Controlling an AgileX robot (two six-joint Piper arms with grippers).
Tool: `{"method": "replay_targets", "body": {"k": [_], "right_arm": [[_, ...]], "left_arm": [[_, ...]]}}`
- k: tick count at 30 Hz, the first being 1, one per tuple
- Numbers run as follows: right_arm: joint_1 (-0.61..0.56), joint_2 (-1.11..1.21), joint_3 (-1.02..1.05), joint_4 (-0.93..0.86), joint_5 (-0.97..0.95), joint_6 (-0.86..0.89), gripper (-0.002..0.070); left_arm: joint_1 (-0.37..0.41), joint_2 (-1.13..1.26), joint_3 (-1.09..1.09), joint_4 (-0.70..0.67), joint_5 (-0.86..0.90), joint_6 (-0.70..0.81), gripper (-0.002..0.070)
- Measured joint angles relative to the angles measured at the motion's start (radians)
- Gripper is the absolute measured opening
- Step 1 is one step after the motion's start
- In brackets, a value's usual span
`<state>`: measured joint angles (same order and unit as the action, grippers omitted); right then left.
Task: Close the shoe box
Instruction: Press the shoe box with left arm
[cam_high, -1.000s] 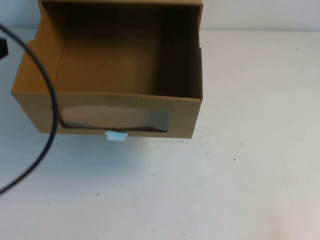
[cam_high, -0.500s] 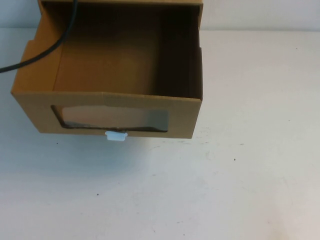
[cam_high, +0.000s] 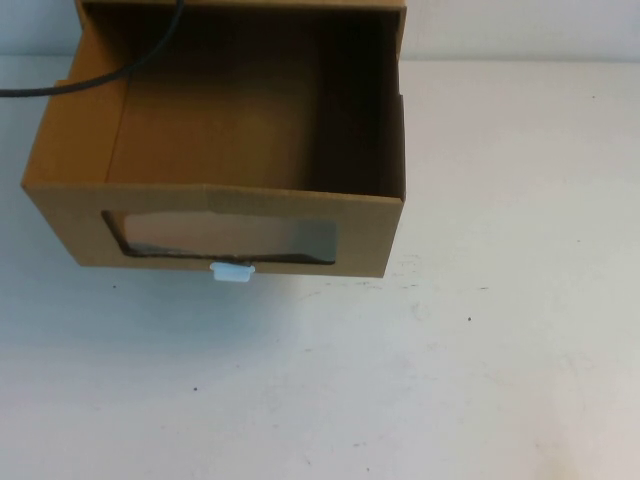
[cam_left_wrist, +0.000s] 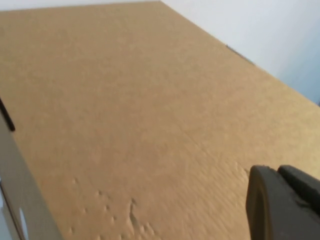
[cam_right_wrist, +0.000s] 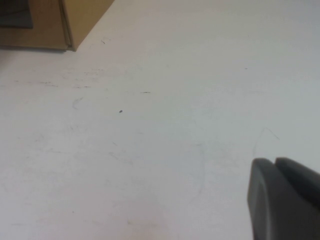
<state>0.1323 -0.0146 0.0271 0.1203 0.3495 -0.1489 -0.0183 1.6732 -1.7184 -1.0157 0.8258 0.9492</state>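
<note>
The shoe box (cam_high: 215, 150) is a brown cardboard drawer box at the table's far left. Its drawer stands pulled out toward me and is empty inside. The front panel has a clear window (cam_high: 230, 237) with a small white pull tab (cam_high: 232, 271) below it. My left gripper (cam_left_wrist: 276, 170) is shut and empty, hovering close over a broad cardboard face of the box (cam_left_wrist: 140, 110); it is outside the high view. My right gripper (cam_right_wrist: 274, 161) is shut and empty over bare table, with a corner of the box (cam_right_wrist: 75, 20) well away from it.
A black cable (cam_high: 100, 78) of the left arm crosses the drawer's far left corner. The white table (cam_high: 480, 330) stretches in front of the box and to its right. A pale wall runs behind.
The black cable has swung from across the drawer's left front up to its far left corner. The box has not moved.
</note>
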Motion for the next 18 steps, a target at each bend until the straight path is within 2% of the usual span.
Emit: {"method": "replay_targets", "body": {"k": [7,14,18], "right_arm": [[0.000,0.000,0.000,0.000,0.000,0.000,-0.0013],[0.000,0.000,0.000,0.000,0.000,0.000,-0.0013],[0.000,0.000,0.000,0.000,0.000,0.000,-0.0013]], "left_arm": [[-0.004,0.085,-0.097,-0.036,0.012,0.016,-0.0005],[-0.074,0.190,-0.215,-0.028,0.022,0.015,-0.0005],[-0.089,0.242,-0.265,-0.008,0.053,-0.035,-0.0005]]}}
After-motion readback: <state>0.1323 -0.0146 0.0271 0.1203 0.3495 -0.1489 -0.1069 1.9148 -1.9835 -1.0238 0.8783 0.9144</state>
